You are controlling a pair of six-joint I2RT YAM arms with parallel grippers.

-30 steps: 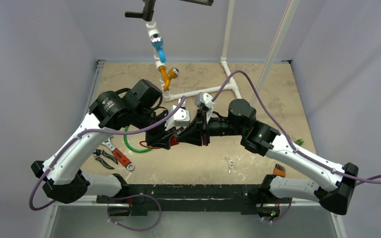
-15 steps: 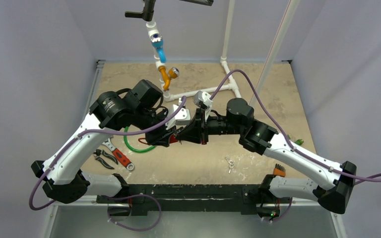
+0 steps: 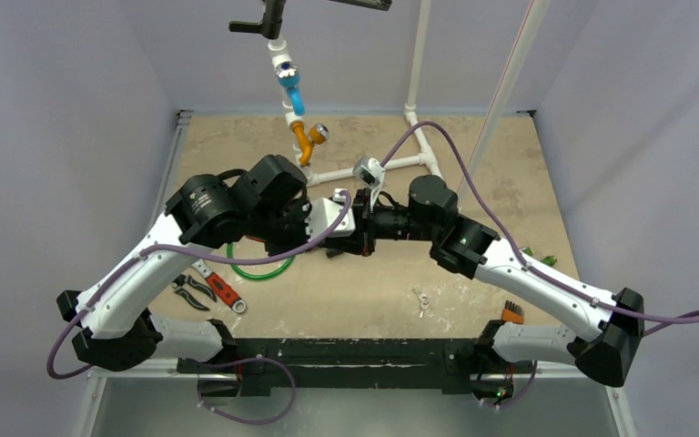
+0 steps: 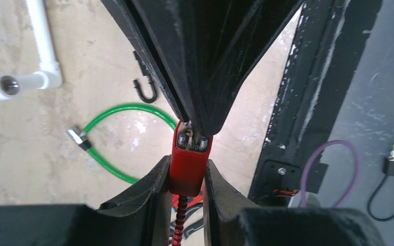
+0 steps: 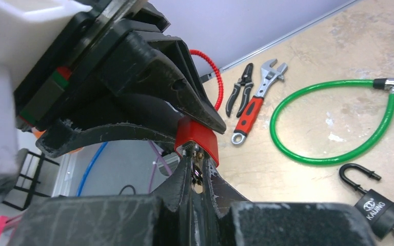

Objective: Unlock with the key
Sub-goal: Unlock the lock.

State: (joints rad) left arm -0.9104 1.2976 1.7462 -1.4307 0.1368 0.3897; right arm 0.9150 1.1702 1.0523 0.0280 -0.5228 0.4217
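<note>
A red padlock body (image 4: 189, 164) with a red ribbed cable hanging from it sits clamped between the fingers of my left gripper (image 4: 187, 177). Its keyhole end faces my right gripper. My right gripper (image 5: 197, 165) is shut on a small metal key (image 5: 197, 175), and its fingertips are pressed against the face of the red padlock (image 5: 197, 136). I cannot tell how deep the key sits in the lock. In the top view the left gripper (image 3: 317, 233) and the right gripper (image 3: 353, 238) meet above the table's middle, and the lock is hidden between them.
A green cable loop (image 3: 259, 265) lies under the grippers. A red-handled wrench (image 3: 219, 285) and pliers (image 3: 191, 289) lie front left. A black padlock (image 5: 378, 209) is nearby, and spare keys (image 3: 421, 301) are front right. A white pipe frame (image 3: 364, 170) with an orange valve (image 3: 303, 141) stands behind.
Both grippers, still joined at the lock, have moved a little toward the back of the table. The right arm has pushed further left and the left wrist has turned.
</note>
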